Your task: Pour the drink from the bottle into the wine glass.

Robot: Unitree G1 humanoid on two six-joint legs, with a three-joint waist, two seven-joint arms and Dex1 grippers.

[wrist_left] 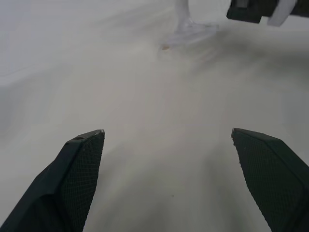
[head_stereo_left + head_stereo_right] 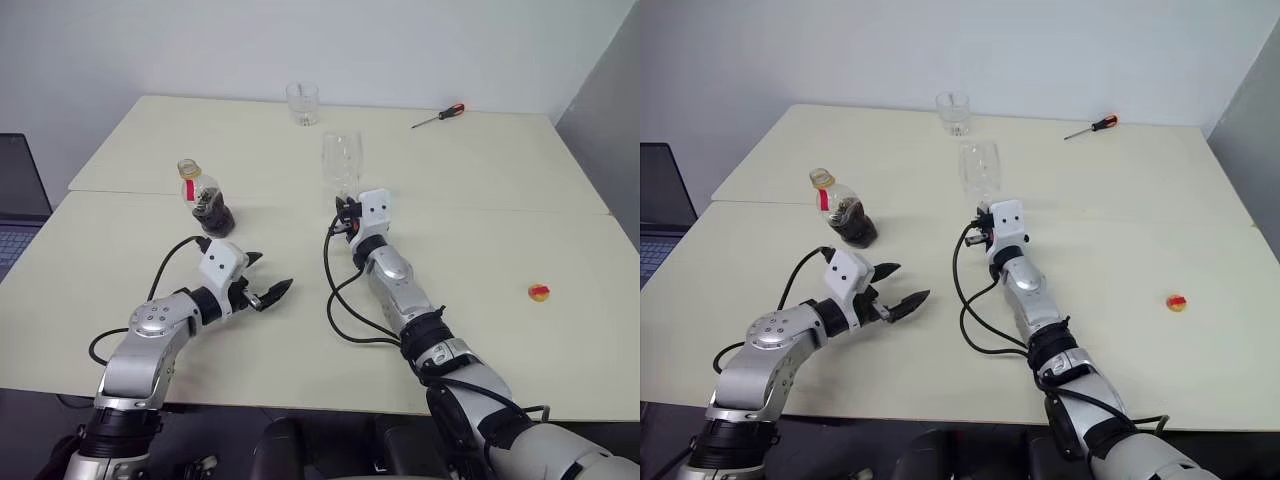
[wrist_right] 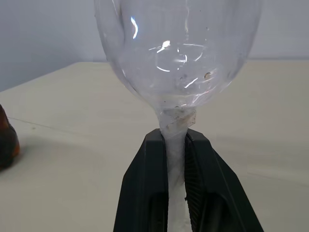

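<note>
Right gripper point(image 3: 176, 145) is pinched tight on the wine glass point(image 2: 341, 163) stem mid-table, left gripper point(image 2: 262, 278) gapes empty near the bottle point(image 2: 204, 200), loads of bare table point(image 2: 500, 180) toward the edges.

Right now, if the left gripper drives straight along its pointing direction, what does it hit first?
Probably the wine glass: its foot and stem lie ahead of the open left gripper, across bare table. The right gripper, clamped on the stem, sits just beside that line. Depth is uncertain.

Right hand point(image 3: 176, 159) clamped tight, arm extended; left hand point(image 2: 268, 281) spread wide.
</note>
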